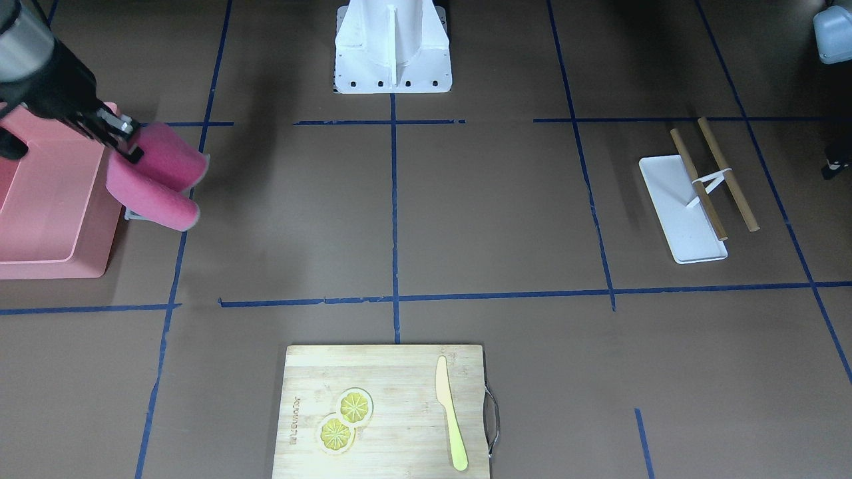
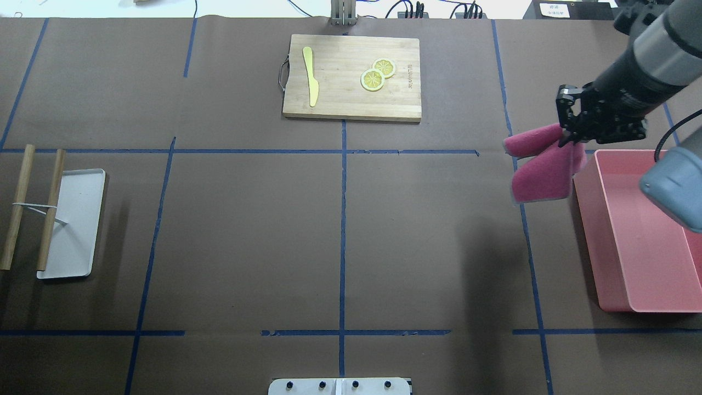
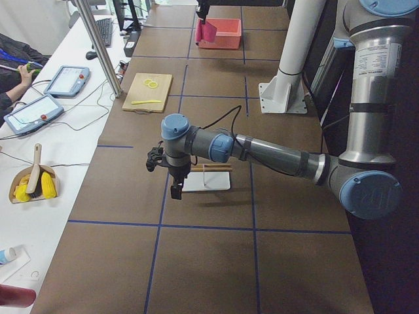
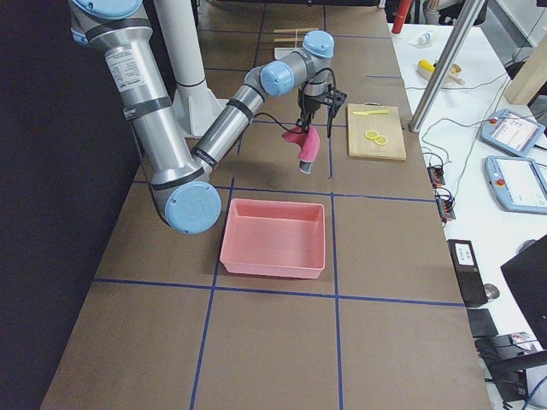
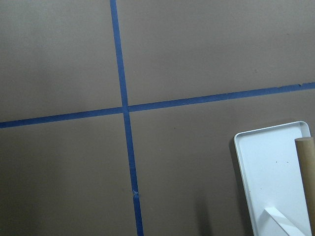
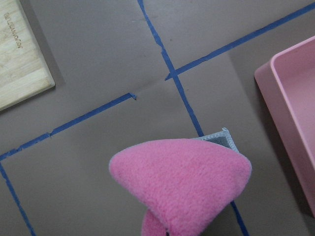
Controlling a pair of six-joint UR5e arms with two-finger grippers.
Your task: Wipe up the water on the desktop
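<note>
Right fingers (image 1: 122,126) pinch a folded fuzzy pink cloth (image 2: 540,171) that hangs under them, clear of the matte brown, blue-taped bench (image 2: 247,230) below, with a pink plastic tub (image 2: 647,247) just beside them. Left fingers (image 3: 175,188) hover over the bench; I cannot tell whether they are parted or closed.

The cloth (image 2: 540,175) hanging from the black right gripper (image 2: 567,137) is bright pink fleece with a grey underside and a pale stitched edge. Just beside the gripper, the tub (image 2: 592,241) is a softer salmon pink. Below it, the desktop (image 2: 247,230) is matte brown, gridded with thin dark-blue tape. Well away from the gripper are a pale bamboo board (image 2: 340,101) with dark lettering, yellow lemon slices (image 2: 373,80) and a yellow knife (image 2: 311,82). Farthest off are a white tray (image 2: 82,219) and brown sticks (image 2: 18,208).
</note>
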